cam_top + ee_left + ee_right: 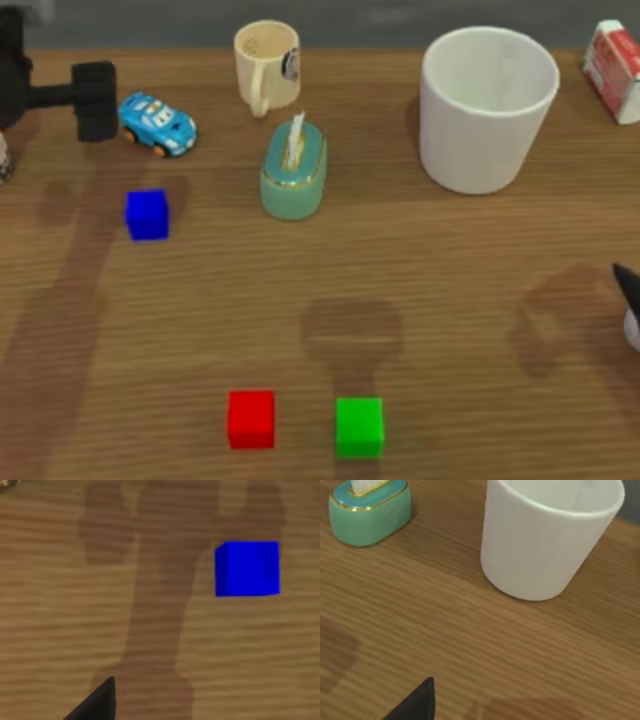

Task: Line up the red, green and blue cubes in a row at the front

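The red cube point(250, 418) sits flat at about 6 o'clock near the counter's front edge, glossy and square-on. The green cube point(359, 427) rests just to its 3 o'clock side, apart by a gap. The deep blue cube point(147, 214) lies well apart at 10 o'clock, flat.

No text, number or brand can be read anywhere. The cream mug point(265, 62) carries a dark printed patch on its side, too blurred to make out. The red-and-white carton point(613, 68) at the worktop's far right edge shows white markings that stay illegible. The light-blue toy car point(157, 123) has small white and orange marks, none readable as a sign.
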Tool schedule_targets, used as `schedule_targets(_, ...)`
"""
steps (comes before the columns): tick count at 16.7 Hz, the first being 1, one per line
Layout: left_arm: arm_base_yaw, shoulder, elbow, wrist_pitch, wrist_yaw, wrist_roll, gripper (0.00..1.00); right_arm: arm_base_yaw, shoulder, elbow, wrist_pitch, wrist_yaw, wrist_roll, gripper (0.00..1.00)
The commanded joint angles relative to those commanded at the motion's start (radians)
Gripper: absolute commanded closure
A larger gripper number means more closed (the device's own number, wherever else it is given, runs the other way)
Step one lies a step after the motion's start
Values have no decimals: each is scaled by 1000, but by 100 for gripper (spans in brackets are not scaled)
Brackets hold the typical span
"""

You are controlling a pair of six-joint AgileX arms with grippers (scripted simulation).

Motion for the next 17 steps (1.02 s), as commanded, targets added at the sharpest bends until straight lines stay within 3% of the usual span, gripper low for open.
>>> schedule_targets(8,-54,615,557,-331,1,-67,0,-241,-514,-420,286,41,179,0)
schedule_targets(12,-64,730,678,-385,0,-80,0,-285,-620,-495,345,56,216,0)
schedule_targets(17,-59,734,681,-385,0,-80,0,-286,-624,-497,348,57,218,0)
